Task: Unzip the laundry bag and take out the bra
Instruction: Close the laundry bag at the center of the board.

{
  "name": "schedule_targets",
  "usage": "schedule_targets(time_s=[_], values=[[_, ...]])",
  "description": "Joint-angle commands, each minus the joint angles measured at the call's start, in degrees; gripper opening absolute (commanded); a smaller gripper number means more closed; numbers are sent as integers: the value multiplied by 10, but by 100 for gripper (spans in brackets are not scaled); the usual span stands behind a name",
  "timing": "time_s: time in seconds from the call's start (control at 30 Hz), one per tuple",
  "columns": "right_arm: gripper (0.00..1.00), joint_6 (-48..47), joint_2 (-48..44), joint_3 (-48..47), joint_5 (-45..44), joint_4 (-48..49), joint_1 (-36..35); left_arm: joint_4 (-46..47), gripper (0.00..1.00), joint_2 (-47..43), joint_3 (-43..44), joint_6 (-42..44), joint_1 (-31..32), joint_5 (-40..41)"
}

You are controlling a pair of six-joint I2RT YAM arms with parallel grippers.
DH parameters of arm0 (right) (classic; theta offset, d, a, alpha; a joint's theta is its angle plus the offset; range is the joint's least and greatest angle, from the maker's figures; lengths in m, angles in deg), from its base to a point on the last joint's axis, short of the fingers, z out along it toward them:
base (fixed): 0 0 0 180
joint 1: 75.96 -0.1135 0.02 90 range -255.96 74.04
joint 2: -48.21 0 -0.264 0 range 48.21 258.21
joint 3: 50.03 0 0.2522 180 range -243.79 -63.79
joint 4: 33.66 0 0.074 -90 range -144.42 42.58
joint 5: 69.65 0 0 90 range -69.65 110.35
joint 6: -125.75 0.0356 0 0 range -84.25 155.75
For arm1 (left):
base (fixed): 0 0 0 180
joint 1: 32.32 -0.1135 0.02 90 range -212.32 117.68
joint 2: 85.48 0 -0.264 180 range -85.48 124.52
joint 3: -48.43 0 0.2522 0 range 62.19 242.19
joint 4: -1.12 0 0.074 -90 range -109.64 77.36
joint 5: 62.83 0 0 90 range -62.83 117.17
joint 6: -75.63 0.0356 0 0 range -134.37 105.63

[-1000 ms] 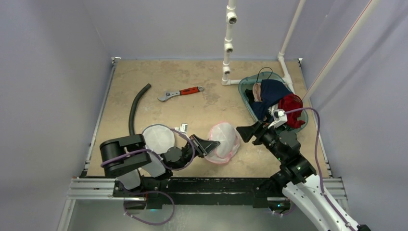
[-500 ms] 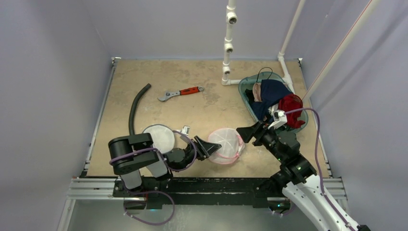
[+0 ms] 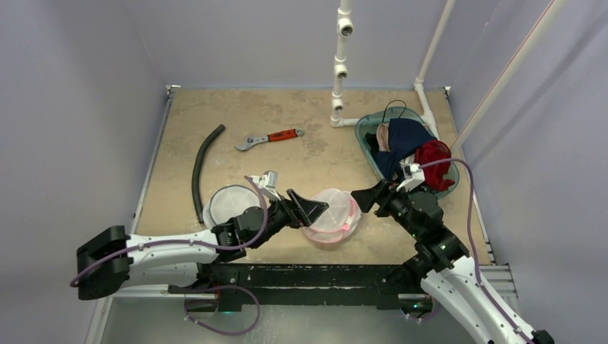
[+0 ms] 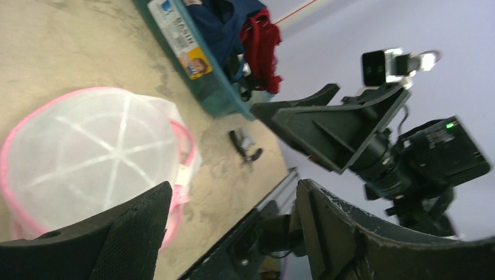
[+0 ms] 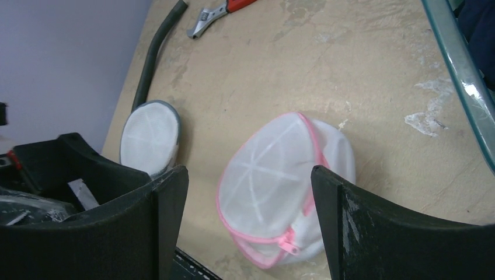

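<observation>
The laundry bag [image 3: 335, 216] is a white mesh dome with pink trim, lying on the tan table between my two grippers. Its pink zipper pull [image 5: 288, 246] sits at the near rim, and the zipper looks shut. My left gripper [image 3: 320, 208] hovers at the bag's left edge, open, with nothing between its fingers. In the left wrist view the bag [image 4: 87, 154] lies beside the left finger. My right gripper [image 3: 356, 196] stands open just right of the bag and apart from it. The right wrist view frames the bag [image 5: 274, 181] between its fingers. The bra is hidden.
A flat white mesh disc with a grey rim [image 3: 228, 203] lies left of the bag. A teal bin [image 3: 366, 129] of dark and red clothes stands at the right. Farther back are a red-handled wrench [image 3: 269, 138], a black hose [image 3: 200, 168] and white pipes [image 3: 338, 72].
My left gripper went from shut to open at the bag's left edge, and the left arm's elbow swung out to the left as the gripper rose a little. The bag settled slightly. The right arm barely moved.
</observation>
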Motion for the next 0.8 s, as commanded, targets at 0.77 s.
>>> schedule_targets(time_s=[0.77], values=[[43,-93,340,-148,-113,54,-193,-379,66,-171,18,85,11,106]])
